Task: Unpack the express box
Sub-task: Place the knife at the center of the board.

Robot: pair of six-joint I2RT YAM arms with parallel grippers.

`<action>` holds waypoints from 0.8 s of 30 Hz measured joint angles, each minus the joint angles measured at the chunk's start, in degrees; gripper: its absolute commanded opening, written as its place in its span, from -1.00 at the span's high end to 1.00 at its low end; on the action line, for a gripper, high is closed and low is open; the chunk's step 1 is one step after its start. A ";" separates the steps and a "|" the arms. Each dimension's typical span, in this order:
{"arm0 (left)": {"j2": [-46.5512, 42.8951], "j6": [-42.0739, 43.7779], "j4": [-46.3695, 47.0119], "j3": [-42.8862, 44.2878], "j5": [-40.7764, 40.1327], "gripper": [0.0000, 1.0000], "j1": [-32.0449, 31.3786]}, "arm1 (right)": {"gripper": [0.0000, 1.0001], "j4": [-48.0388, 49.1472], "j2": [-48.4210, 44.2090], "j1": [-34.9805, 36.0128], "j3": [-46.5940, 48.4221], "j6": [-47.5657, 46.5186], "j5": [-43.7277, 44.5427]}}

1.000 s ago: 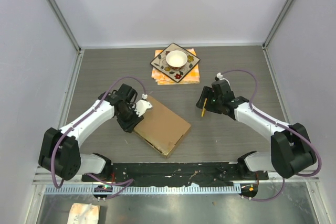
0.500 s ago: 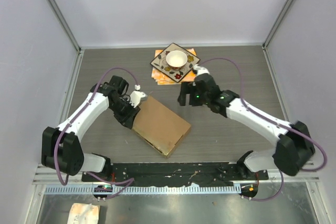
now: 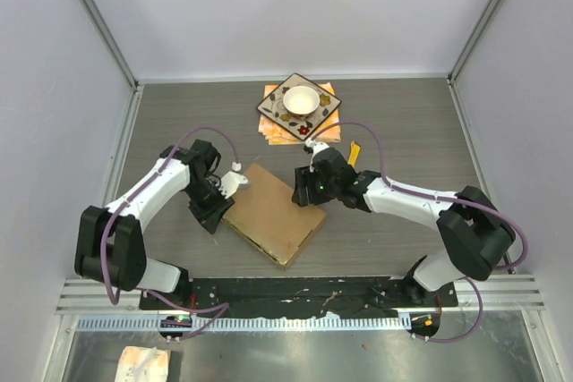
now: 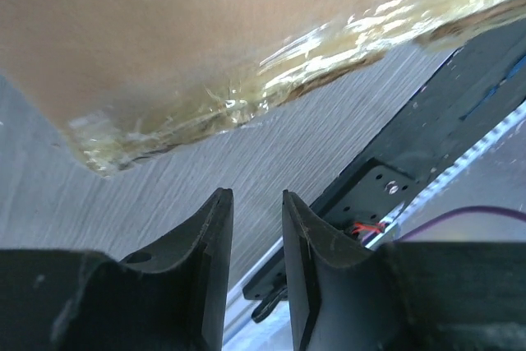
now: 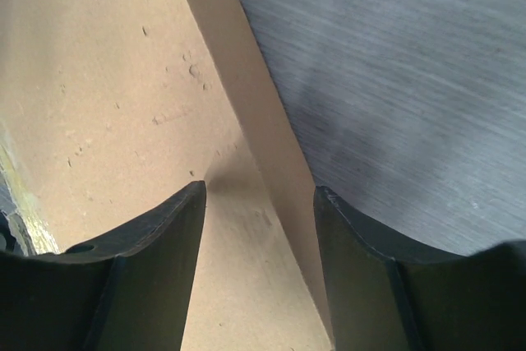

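The express box [image 3: 273, 214] is a flat brown cardboard box lying at an angle in the middle of the table. My left gripper [image 3: 226, 192] sits low at its left corner. In the left wrist view the gripper [image 4: 255, 196] has a narrow gap with nothing in it, and the box's taped edge [image 4: 246, 96] runs just ahead. My right gripper [image 3: 303, 192] hangs over the box's far right edge. In the right wrist view the gripper [image 5: 260, 189] is open, straddling the rim where the box [image 5: 107, 80] meets its side wall.
A small yellow tool [image 3: 354, 151] lies on the table to the right of my right wrist. A patterned square plate [image 3: 279, 115] with a white bowl [image 3: 302, 100] rests on an orange cloth [image 3: 327, 131] at the back. A black rail [image 3: 295, 291] lines the near edge.
My right arm swung left from the right side to the box's edge. The yellow tool it carried now lies on the table. My left gripper shifted slightly along the box's left corner.
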 measured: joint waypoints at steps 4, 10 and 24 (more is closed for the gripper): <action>3.34 0.46 1.27 -3.48 -3.96 0.38 -0.24 | 0.13 3.34 -0.20 1.33 -2.82 2.27 -0.09; 9.62 -1.53 6.16 -3.80 -7.80 0.39 -1.51 | 0.73 4.83 -6.47 4.72 -8.28 5.88 3.45; 23.37 -6.36 8.96 17.73 -3.82 0.17 -7.87 | 0.85 -1.97 -22.32 28.00 -18.71 24.83 21.09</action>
